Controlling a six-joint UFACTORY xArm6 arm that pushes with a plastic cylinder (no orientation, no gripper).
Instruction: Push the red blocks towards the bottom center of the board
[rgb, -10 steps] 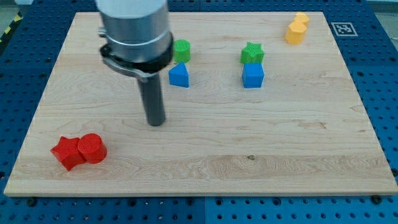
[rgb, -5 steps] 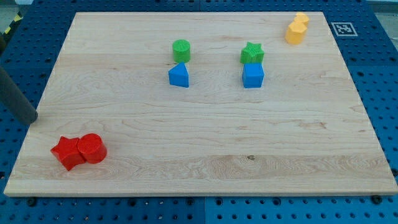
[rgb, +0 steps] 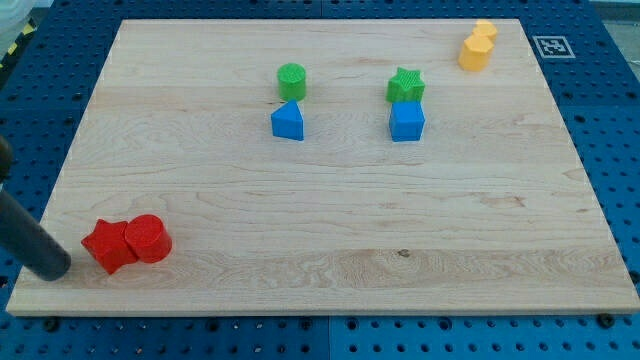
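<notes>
A red star block (rgb: 107, 245) and a red cylinder (rgb: 147, 238) touch each other at the board's bottom left. My tip (rgb: 52, 271) rests on the board just left of the red star, a small gap apart. The dark rod rises from it towards the view's left edge.
A green cylinder (rgb: 291, 79) stands above a blue triangular block (rgb: 288, 122). A green star (rgb: 405, 85) stands above a blue cube (rgb: 406, 121). Two yellow blocks (rgb: 476, 46) sit at the top right. The wooden board (rgb: 330, 210) lies on a blue pegboard.
The rod swept from the board's middle to the left edge, then down. My tip now sits beside the red star. No block has moved.
</notes>
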